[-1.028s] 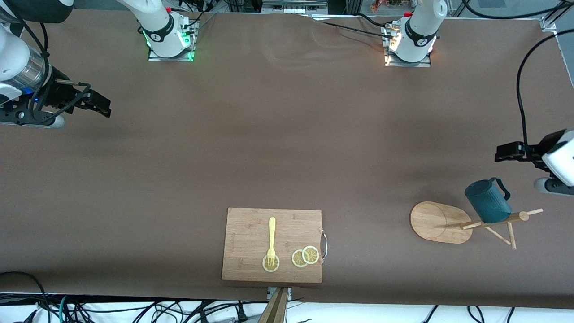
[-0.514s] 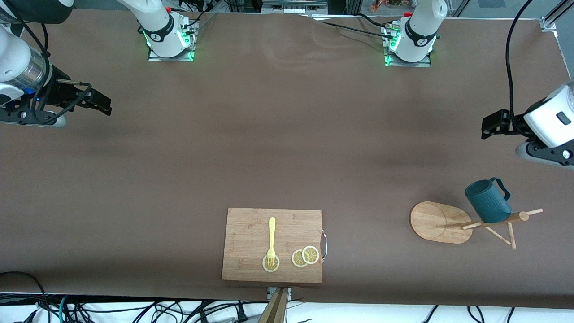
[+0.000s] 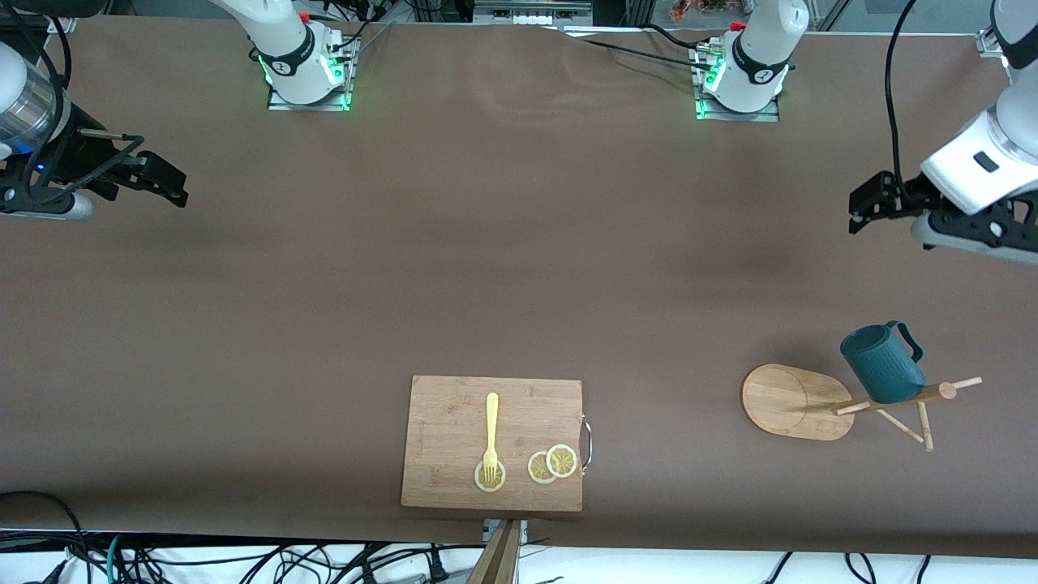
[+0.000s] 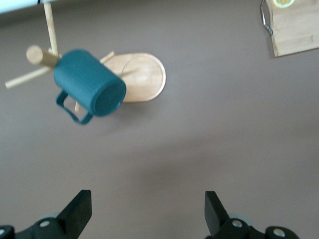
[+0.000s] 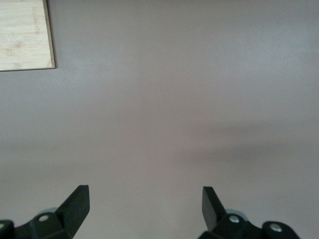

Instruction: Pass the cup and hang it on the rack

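The dark teal ribbed cup (image 3: 882, 365) hangs on a peg of the bamboo rack (image 3: 791, 401), which stands toward the left arm's end of the table. Both also show in the left wrist view: the cup (image 4: 89, 88) and the rack's oval base (image 4: 142, 77). My left gripper (image 3: 859, 207) is open and empty, up in the air over bare table, well apart from the cup; in its own view (image 4: 148, 211) nothing lies between the jaws. My right gripper (image 3: 169, 185) is open and empty over the right arm's end of the table, and its own view (image 5: 145, 209) shows only table and a corner of the cutting board.
A rectangular wooden cutting board (image 3: 454, 422) with a metal handle lies near the table's front edge, bearing a yellow fork (image 3: 491, 434) and lemon slices (image 3: 552, 464). Its corners show in the right wrist view (image 5: 25, 35) and the left wrist view (image 4: 296, 27).
My left gripper has risen and drawn away from the cup and rack, toward the arms' bases. My right gripper has risen slightly. The cup stays on the peg.
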Robot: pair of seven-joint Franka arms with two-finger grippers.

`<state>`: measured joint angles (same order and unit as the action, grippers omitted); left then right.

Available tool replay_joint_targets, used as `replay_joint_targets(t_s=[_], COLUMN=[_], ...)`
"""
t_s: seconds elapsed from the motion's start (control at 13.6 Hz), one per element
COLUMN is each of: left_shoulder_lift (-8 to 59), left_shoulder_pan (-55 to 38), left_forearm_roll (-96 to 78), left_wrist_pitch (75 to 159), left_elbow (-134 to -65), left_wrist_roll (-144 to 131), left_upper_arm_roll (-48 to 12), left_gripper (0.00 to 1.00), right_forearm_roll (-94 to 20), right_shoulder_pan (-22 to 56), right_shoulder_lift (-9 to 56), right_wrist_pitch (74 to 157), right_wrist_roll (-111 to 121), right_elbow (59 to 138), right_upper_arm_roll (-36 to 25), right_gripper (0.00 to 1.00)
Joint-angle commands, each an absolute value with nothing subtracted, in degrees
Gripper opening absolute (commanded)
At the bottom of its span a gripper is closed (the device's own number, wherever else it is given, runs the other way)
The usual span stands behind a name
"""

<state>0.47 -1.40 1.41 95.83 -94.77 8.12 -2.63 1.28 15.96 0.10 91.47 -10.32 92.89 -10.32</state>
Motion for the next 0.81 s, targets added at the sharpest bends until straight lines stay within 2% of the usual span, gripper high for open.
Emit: replay_joint_targets(t_s=[0.0, 0.15, 0.73], left_shoulder_lift=[-4.0, -2.8, -1.8], left_shoulder_pan=[-1.0, -0.9, -0.6], left_forearm_roll=[0.5, 0.4, 0.0], left_wrist_pitch=[97.1, 92.0, 90.6], left_elbow=[-100.5, -98.5, -97.2], left_wrist_roll=[7.6, 6.5, 5.9], left_upper_arm_roll=[-2.5, -2.5, -2.3], left_gripper=[1.0, 1.0, 1.0], right_forearm_roll=[0.6, 0.6, 0.6], right_shoulder_pan=[15.8, 15.8, 15.8], right_shoulder_lift=[-0.4, -0.3, -0.3], right_wrist_pitch=[90.6, 90.6, 90.5], right_wrist_roll=[-10.8, -10.8, -10.4], right_elbow=[92.5, 92.5, 92.7], right_upper_arm_roll=[-10.2, -10.3, -10.2], right_gripper=[1.0, 1.0, 1.0])
